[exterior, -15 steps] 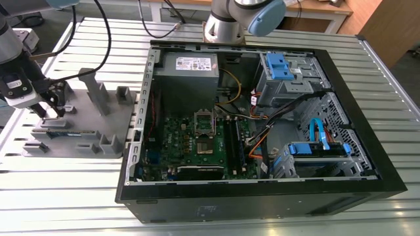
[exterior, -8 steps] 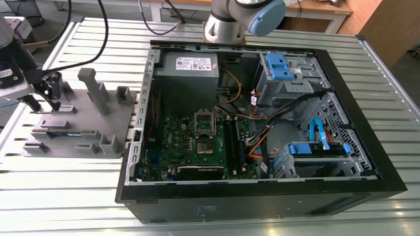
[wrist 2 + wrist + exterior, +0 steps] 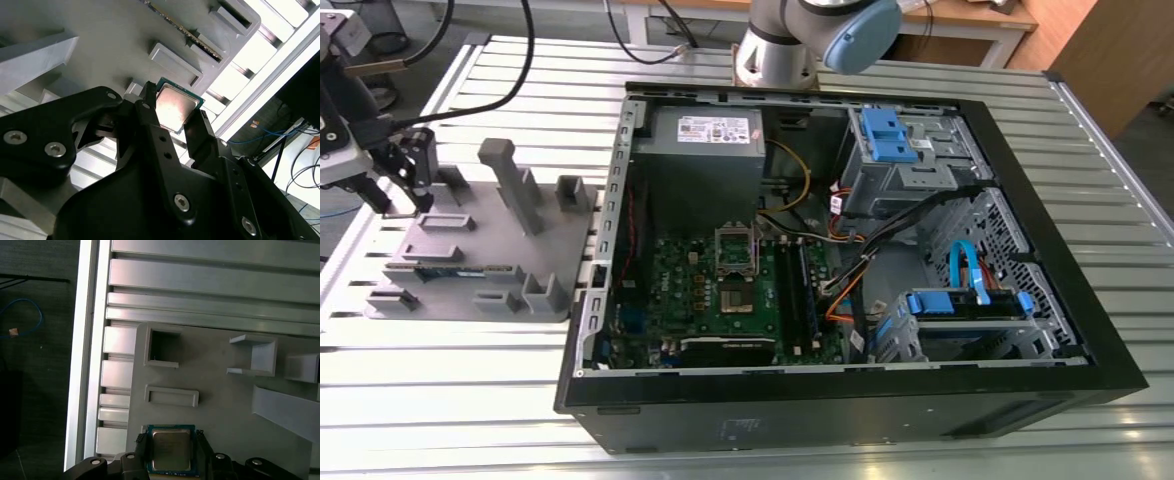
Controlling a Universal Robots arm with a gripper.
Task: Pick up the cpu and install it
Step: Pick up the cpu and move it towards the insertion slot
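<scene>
The cpu (image 3: 175, 104) (image 3: 171, 450) is a small square chip with a dull silvery top and a green rim. In both wrist views it sits between my gripper's (image 3: 176, 109) (image 3: 171, 452) black fingers, which press on two opposite edges. It is over the grey block tray (image 3: 487, 235) (image 3: 220, 405); I cannot tell whether it rests on the tray or hangs just above it. In the exterior view my gripper (image 3: 403, 200) is at the tray's far left end. The metal-framed socket (image 3: 736, 255) on the green circuit board lies inside the open computer case, well to the exterior view's right.
A long thin memory stick (image 3: 454, 269) (image 3: 186, 34) lies in a slot of the tray, among upright grey posts (image 3: 514, 180). The silvery case wall (image 3: 594, 300) stands between tray and board. Cables, drive bays (image 3: 894, 140) and a power supply (image 3: 707, 135) crowd the case.
</scene>
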